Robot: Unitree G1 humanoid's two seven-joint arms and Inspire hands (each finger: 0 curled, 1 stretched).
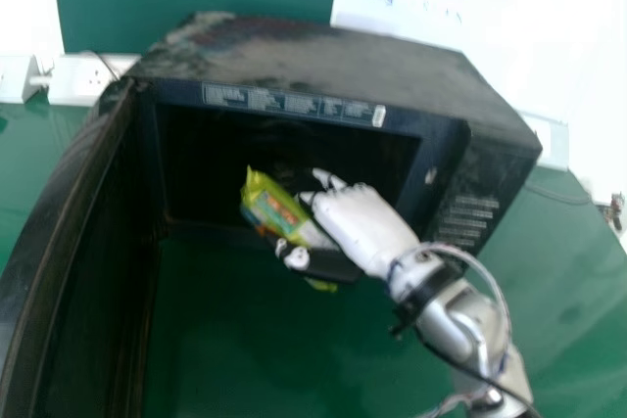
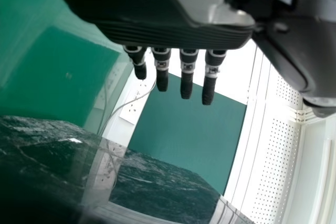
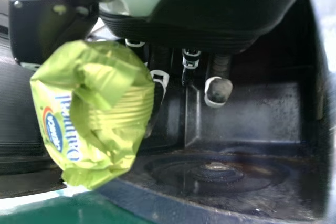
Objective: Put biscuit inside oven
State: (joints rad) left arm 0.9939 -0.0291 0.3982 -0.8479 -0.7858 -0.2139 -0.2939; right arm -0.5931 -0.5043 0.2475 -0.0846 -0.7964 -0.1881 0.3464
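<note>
While the left hand (image 2: 157, 30) is uncurled, the slanted right hand (image 1: 358, 224) clasps the biscuit (image 1: 271, 206).

Head view: brightly lit overall, burned out to near white across wall sheet (image 1: 549, 56). Dim within oven (image 1: 323, 56), falling almost to black in cavity (image 1: 196, 163). Softly glossy over tabletop (image 1: 235, 359), pale on right hand (image 1: 362, 222). Bowed along door (image 1: 59, 173) toward edge.

Left wrist view: glaring on perforated panel (image 2: 273, 150), faintly reflective across dark mottled surface (image 2: 152, 182).

Right wrist view: shiny along creases of biscuit packet (image 3: 113, 114), shadowed behind, glinting at turntable hub (image 3: 216, 166). Hard to trace to any one source.
</note>
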